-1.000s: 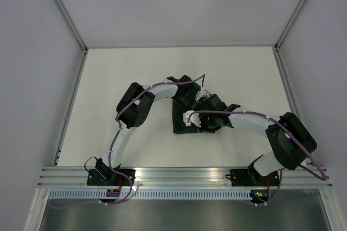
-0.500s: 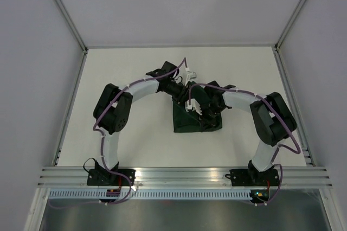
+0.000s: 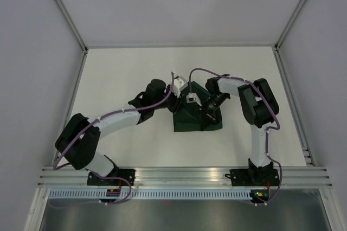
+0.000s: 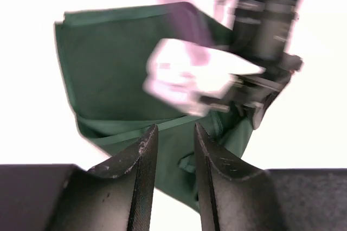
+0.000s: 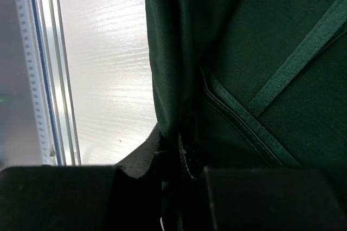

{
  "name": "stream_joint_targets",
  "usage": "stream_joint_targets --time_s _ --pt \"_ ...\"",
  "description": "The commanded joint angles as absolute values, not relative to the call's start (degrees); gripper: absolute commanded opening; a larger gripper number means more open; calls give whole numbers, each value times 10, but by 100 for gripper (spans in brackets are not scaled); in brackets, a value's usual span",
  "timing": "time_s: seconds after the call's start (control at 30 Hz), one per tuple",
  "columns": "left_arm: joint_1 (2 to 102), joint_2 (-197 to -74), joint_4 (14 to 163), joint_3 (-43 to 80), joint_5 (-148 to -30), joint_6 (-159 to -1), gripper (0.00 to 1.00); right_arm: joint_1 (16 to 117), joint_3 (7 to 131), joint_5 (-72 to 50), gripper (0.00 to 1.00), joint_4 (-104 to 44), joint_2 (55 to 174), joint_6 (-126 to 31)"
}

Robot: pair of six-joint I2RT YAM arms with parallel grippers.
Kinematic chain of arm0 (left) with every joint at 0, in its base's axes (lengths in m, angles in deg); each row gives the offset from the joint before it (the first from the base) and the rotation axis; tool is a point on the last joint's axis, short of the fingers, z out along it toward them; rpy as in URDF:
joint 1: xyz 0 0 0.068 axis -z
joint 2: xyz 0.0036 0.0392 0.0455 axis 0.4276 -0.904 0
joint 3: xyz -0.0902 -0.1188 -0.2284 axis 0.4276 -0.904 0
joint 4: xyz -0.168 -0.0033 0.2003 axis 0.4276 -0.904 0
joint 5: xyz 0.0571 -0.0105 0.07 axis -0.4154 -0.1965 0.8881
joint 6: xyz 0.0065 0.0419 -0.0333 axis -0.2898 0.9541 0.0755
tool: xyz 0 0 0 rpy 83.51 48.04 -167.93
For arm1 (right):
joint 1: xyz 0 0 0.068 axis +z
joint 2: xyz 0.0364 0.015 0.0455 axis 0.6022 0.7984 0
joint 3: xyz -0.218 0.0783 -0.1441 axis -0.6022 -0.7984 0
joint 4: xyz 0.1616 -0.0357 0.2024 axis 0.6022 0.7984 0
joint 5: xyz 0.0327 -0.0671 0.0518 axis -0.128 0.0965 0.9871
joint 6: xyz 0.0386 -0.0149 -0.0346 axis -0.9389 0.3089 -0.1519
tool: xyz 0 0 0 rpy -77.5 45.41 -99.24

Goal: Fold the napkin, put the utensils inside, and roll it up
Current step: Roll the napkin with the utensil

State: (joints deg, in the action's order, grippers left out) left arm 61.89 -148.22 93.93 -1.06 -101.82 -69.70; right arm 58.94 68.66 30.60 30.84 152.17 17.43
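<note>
The dark green napkin lies folded and rumpled at the table's middle. My right gripper is down on its right part; in the right wrist view it is shut on a thick folded edge of the napkin, whose hems run diagonally. My left gripper hovers at the napkin's upper left corner. In the left wrist view it stands open with nothing between its fingers, the napkin beyond them and the right wrist blurred above. The utensils are out of view.
The white table is enclosed by grey walls with metal posts. An aluminium rail runs along the near edge and shows in the right wrist view as the rail at the left.
My left arm has swung its elbow out to the lower left, the gripper staying by the napkin's upper left. My right arm has drawn up straight, still gripping the napkin, which shows more.
</note>
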Motion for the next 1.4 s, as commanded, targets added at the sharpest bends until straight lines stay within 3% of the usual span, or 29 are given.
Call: stream_joint_targets --time_s 0.0,0.4,0.87,1.2,1.37 --pt "698 -1444 1047 -69 -895 -590 39 584 714 290 17 329 1567 216" --pt "878 -1487 1146 -131 -729 -367 49 562 792 303 17 406 1644 231" --pt "918 -1624 1222 -122 -696 -305 59 553 819 297 17 424 1670 230" --pt "921 -1663 1195 -118 -715 -286 57 550 845 299 17 448 1694 237" --pt "921 -1677 1153 -109 -739 -294 46 547 855 300 18 459 1705 241"
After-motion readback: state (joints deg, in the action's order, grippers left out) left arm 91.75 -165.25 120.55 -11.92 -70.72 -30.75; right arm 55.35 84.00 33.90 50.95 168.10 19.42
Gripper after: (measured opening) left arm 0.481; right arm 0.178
